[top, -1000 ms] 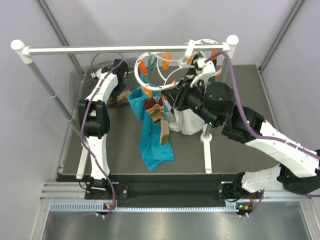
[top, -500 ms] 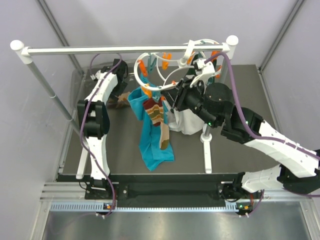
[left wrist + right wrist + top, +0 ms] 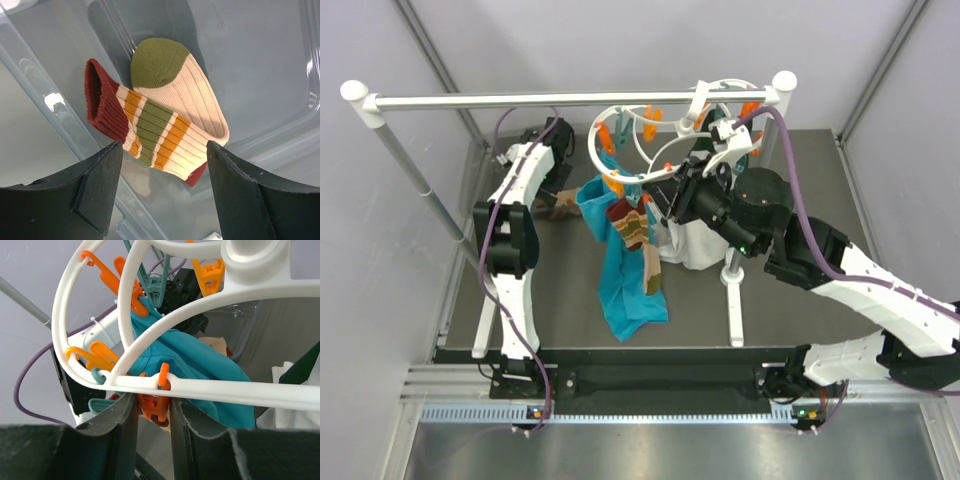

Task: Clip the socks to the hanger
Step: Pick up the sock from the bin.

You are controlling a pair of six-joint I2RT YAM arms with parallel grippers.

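While the two arms are reaching away from the near edge of the table (image 3: 560,310), a teal cloth (image 3: 625,285) is hanging nearest, clipped to the hanger (image 3: 620,118) and drooping low. One striped sock (image 3: 630,222) is hanging from the same ring in front of it, partly covering it. Just to the right, a white cloth (image 3: 695,240) is showing beneath the right arm's wrist, which is overlapping its top. The right gripper (image 3: 152,409) is pinching an orange clip (image 3: 156,410) on the hanger's lower bar, jaws nearly together. The white bars are crossing its camera's view and screening the teal cloth beyond. Farther left, the left gripper (image 3: 164,147) is hovering with jaws spread wide, gripping nothing, over a second sock (image 3: 165,100) lying folded in a clear bin (image 3: 265,60). From above, the left arm is covering most of that bin. Farthest, a white rail (image 3: 570,99) is spanning the scene, meeting the hanger's hook.
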